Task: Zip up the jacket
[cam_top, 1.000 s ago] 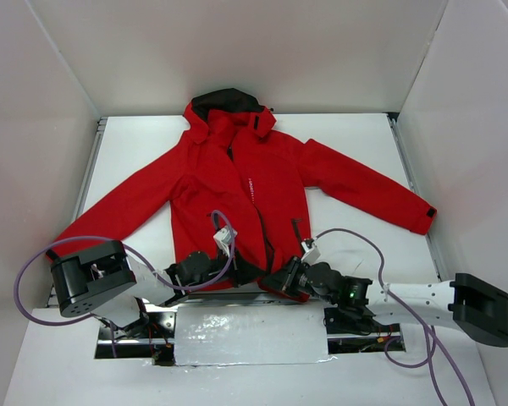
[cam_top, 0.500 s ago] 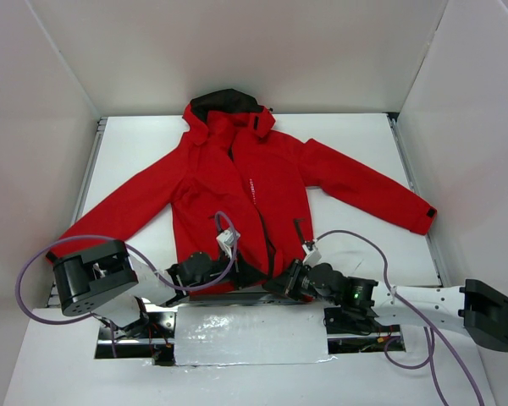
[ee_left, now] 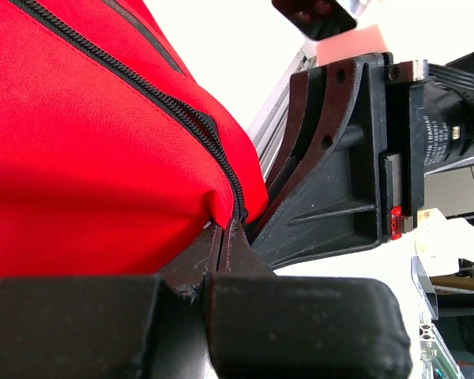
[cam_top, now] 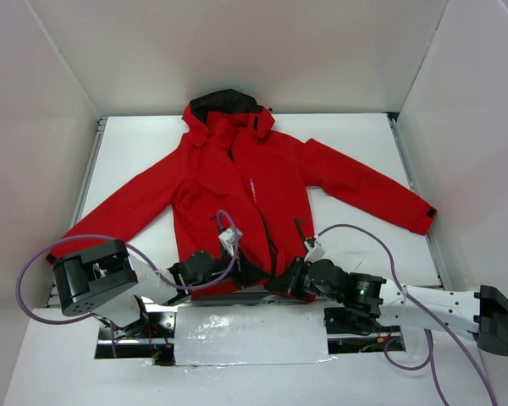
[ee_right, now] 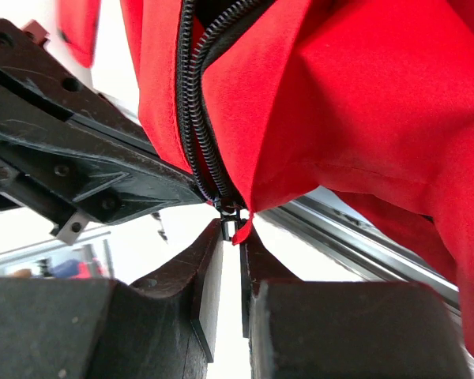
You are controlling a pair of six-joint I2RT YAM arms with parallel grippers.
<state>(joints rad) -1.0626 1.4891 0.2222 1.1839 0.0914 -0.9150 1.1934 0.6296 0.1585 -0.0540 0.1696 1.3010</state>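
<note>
Plainly, the risk sits at the foot of the zipper [ee_right: 199,118]. The jacket [cam_top: 237,182] lies flat and face up on the white counter [cam_top: 152,139], sleeves spread, and both arms meet at the middle of its hem. The left tool [ee_left: 223,230] is pinched fully together on the hem corner just beside the zipper's lower end, gripping only a thin lip of red cloth. The right tool [ee_right: 232,235] stands narrow, its jaws nearly together on the small black piece at the zipper's very bottom, with a red tip of cloth poking between them.

Both holds look slight. If the right tool pulls toward the jacket's hood [cam_top: 226,101] before the two rows of teeth are properly seated, the zipper could jam or run up one side only. A red fold lies close against the teeth near the hem and could get dragged in. If the left tool's thin grip slips, the hem would rise with the pull and the cloth would bunch. The two tools also sit close together at the hem, so a small sideways move could knock them.
</note>
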